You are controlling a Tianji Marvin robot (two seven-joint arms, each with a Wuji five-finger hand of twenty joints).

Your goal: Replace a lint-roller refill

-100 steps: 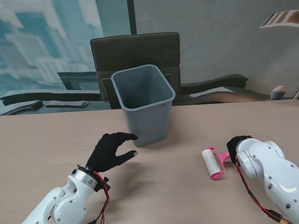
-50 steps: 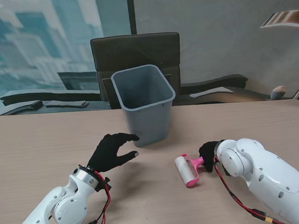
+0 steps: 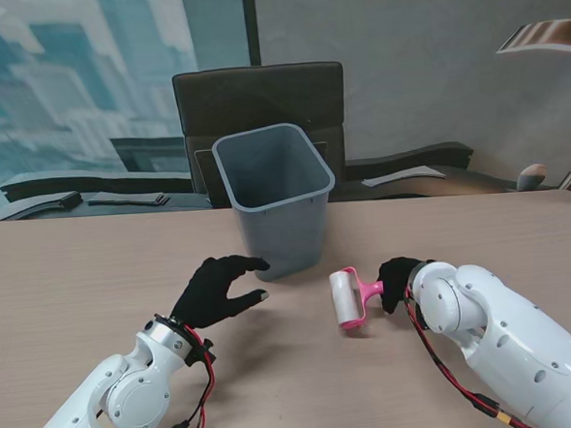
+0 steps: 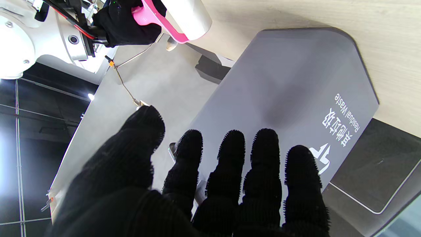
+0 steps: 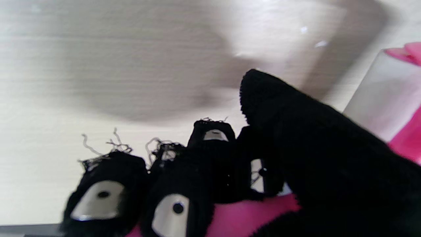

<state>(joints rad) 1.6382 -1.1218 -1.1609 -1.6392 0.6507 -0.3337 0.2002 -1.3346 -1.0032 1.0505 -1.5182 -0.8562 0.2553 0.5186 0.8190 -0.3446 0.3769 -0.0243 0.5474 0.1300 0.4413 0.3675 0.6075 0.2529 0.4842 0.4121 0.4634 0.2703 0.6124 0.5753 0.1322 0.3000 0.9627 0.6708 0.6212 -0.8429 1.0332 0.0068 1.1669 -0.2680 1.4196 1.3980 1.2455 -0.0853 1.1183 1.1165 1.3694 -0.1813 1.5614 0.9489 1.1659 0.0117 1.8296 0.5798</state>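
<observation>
A lint roller [image 3: 351, 295] with a pink handle and a white roll hangs just above the table, right of the grey bin [image 3: 275, 197]. My right hand [image 3: 398, 281], in a black glove, is shut on its pink handle [image 5: 250, 215], with the white roll [image 5: 378, 105] beside the thumb. The roller [image 4: 177, 18] also shows in the left wrist view. My left hand [image 3: 216, 290] is open, fingers spread, fingertips [image 4: 230, 148] close to the bin's near wall [image 4: 279, 98]; whether they touch it I cannot tell.
A dark office chair [image 3: 258, 99] stands behind the bin at the table's far edge [image 3: 92, 218]. Flat dark items [image 3: 120, 199] lie on a surface beyond the table at far left. A small rounded object [image 3: 530, 175] sits at the far right.
My right hand has carried the lint roller from the right side of the table leftward and farther from me, toward the bin. The left hand has stayed put.
</observation>
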